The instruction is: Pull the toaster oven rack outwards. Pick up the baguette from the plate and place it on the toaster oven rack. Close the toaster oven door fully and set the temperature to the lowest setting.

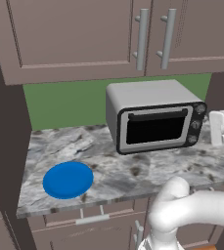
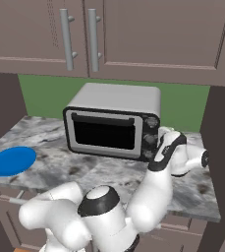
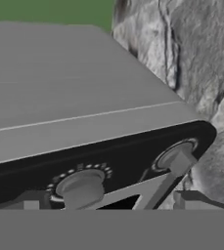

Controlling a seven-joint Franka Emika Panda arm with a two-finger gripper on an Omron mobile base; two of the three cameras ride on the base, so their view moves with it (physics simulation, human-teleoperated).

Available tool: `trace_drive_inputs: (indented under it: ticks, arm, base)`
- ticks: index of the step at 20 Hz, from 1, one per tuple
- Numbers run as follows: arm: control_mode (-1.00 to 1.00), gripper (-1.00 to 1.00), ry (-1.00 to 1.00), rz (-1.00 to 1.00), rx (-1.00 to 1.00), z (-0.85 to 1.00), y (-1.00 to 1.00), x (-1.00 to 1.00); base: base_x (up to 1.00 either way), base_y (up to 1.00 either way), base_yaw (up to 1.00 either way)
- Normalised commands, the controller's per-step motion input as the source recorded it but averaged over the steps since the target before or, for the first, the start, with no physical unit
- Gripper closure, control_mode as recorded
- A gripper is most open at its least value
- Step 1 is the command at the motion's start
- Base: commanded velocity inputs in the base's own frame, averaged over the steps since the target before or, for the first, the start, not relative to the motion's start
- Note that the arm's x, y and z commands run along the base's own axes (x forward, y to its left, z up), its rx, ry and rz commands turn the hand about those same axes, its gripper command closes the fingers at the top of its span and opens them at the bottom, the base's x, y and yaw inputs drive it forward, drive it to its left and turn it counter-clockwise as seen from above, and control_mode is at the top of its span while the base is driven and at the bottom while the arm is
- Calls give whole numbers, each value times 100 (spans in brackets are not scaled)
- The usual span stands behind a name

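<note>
The oven (image 1: 152,115) stands at the back of the marble counter (image 1: 133,171) with its door (image 1: 155,128) shut, and the blue plate (image 1: 68,179) lies bare near the counter's front left edge. The gripper (image 3: 108,202) sits at the oven's right-hand knob panel (image 2: 152,138), fingertips (image 3: 30,202) near two knobs (image 3: 80,188); their spread cannot be judged.

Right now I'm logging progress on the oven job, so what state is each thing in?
toaster oven door: closed, upright against the front.
plate: empty, flat on the counter left of the toaster oven.
upper cabinet doors: shut.
knobs: settings cannot be read.
gripper: close beside the knob panel; open or shut cannot be told.
</note>
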Motion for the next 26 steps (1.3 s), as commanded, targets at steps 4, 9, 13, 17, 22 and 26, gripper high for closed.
trace_drive_inputs:
  ticks: [4,9,13,17,22,26]
  arm:
    - [-100,-100,28,0,83,-18,0,0]
    - [-100,-100,24,5,74,0,0,0]
    - [-100,-100,23,4,50,0,1,0]
    - [-100,-100,2,0,0,-1,1,0]
    - [-100,-100,-3,-1,6,-18,0,4]
    - [-100,-100,-2,-1,11,-20,0,4]
  base:
    - [0,0,0]
    - [0,0,0]
    - [0,0,0]
    - [0,0,0]
    - [0,0,0]
    - [0,0,0]
